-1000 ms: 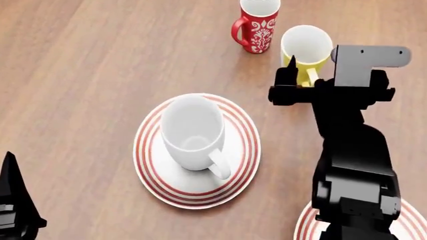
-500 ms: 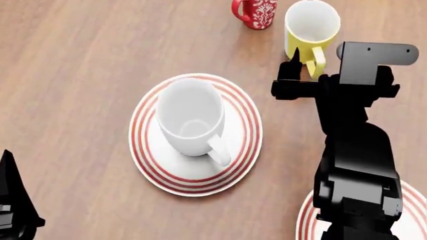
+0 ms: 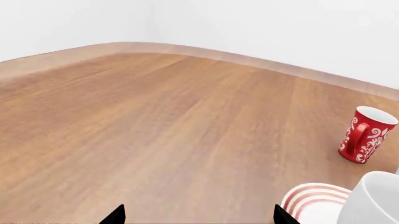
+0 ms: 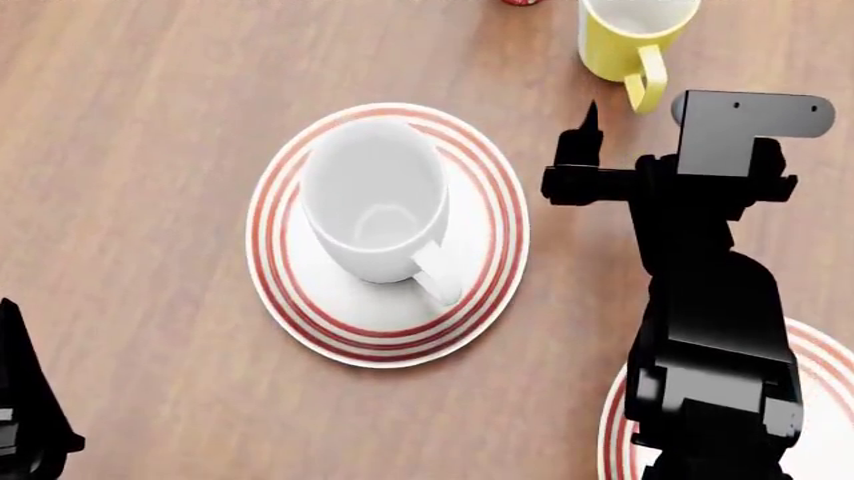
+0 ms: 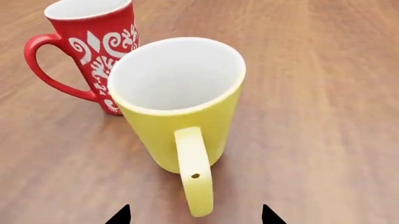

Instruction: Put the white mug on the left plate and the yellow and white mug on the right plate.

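On the wooden worktop point(image 4: 147, 120) the white mug point(image 4: 375, 201) stands upright on the left plate point(image 4: 296, 310), set a little toward the plate's far side, its loop handle pointing back toward the robot and to its right. Red rings run round the plate's rim, clear on all sides of the mug.

Farther off and to the right stands the yellow and white mug point(image 4: 625, 38), upright on the bare wood, well apart from both plates, its yellow handle turned toward the robot. From the right wrist camera, the mug sits straight ahead of the right claw point(image 5: 194, 215): the two dark fingertips stand wide apart at either side of the handle's lower end, touching nothing. Just behind it, nearly touching, is a red mug with white pattern point(image 5: 93, 51), handle turned sideways.

Near the robot's right side, the right plate point(image 4: 830, 352) shows only as a slice of red-ringed rim, mostly hidden beneath the black right arm point(image 4: 707, 330).

Low at the robot's left, the left claw point(image 3: 195, 215) hangs above the wood with its tips spread wide and nothing between them; the left wrist camera catches the plate's edge, a piece of the white mug and the red mug beyond.
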`<state>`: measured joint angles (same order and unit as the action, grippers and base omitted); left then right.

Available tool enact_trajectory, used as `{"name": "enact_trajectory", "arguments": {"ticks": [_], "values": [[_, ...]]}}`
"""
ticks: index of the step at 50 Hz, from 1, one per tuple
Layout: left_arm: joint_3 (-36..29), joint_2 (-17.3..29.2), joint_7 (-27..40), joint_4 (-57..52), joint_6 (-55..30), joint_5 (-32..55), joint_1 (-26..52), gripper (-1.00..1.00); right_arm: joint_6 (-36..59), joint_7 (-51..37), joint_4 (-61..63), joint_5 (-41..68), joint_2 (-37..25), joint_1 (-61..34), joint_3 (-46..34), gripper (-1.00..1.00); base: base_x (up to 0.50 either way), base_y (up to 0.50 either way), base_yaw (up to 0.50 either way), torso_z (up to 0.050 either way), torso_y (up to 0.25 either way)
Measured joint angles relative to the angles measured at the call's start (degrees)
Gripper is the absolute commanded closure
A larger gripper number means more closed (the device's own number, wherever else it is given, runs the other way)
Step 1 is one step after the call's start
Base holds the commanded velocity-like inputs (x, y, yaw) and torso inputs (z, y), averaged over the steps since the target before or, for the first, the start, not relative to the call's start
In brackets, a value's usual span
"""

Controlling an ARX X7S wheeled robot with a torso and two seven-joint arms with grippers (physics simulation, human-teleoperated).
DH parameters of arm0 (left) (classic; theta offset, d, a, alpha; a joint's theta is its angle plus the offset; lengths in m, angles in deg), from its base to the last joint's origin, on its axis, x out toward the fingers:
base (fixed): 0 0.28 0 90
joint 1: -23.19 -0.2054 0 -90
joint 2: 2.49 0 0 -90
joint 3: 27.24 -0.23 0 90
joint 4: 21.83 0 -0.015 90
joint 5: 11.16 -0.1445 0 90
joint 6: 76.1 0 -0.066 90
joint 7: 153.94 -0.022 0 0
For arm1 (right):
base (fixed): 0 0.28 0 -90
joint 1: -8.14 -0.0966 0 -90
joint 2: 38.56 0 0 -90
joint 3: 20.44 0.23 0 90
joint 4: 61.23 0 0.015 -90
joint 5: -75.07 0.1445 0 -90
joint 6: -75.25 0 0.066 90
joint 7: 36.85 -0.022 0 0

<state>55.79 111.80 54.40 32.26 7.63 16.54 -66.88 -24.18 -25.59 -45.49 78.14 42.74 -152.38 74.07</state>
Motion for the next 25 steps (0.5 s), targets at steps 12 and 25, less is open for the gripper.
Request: {"name": "enact_trajectory", "arguments": {"ticks": [12,25], "values": [[-0.4,-0.06,0.14,0.26,0.11,-0.35,0.27,-1.0,4.17,0.32,9.46,0.55,0.2,2.91,0.08,-1.0,0.0,0.0,0.0,0.0,0.0],[-0.64,0.02,-0.16,0.18,1.33,-1.09,0.08,-1.0,7.0,0.48,18.46,1.3,0.35,6.13,0.1,-1.0,0.0,0.0,0.0,0.002,-0.042]]}}
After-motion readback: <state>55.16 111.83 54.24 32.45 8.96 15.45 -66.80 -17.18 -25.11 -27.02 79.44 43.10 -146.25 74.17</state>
